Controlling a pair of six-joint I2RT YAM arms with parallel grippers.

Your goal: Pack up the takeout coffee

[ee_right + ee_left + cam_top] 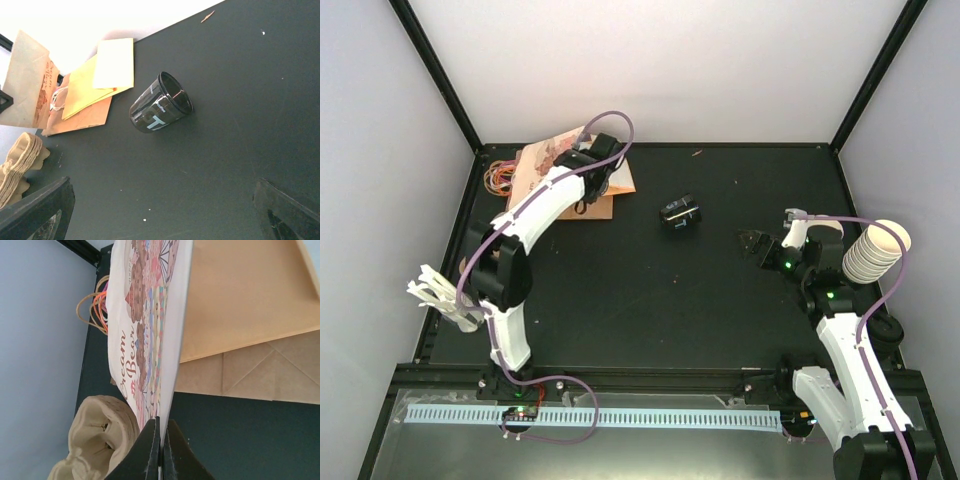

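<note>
One dark cup (161, 103) lies tipped right of the bag (145, 330) (probably light, crushable); grip its wall gently. Left gripper (162, 429) pinches the bag's edge; right gripper (160, 212) stands wide.

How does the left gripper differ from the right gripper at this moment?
The left gripper is shut on the edge of the printed paper bag; the right gripper is open and holds nothing. The left gripper is at the far left corner; the right gripper is at the right, facing the black cup. Both are black.
</note>
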